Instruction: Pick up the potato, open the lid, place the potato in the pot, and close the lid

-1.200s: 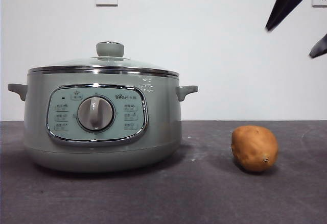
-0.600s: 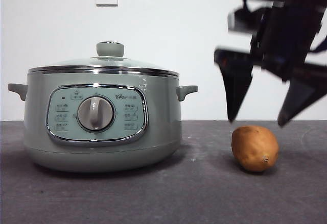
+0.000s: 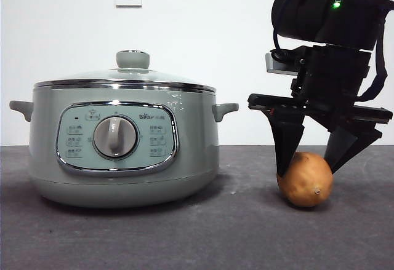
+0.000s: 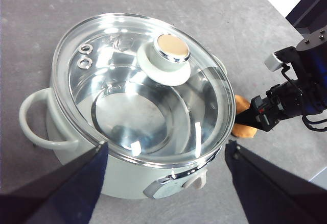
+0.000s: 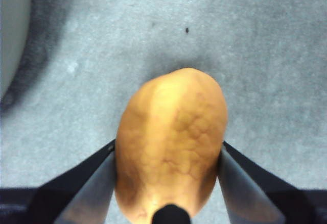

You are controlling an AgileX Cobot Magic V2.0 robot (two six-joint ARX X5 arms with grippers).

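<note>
dark grey table (image 3: 184, 239) bearing the pot (image 3: 123, 153) and the potato (image 3: 306, 181)

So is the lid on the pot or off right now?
On. The glass lid sits level on the pot, steel rim seated all round; the pot looks empty through it.

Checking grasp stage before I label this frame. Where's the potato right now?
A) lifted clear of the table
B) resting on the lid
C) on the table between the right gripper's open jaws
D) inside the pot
C: the potato sits on the table with the right gripper straddling it, one jaw on each side; the lid is on the pot.
</note>
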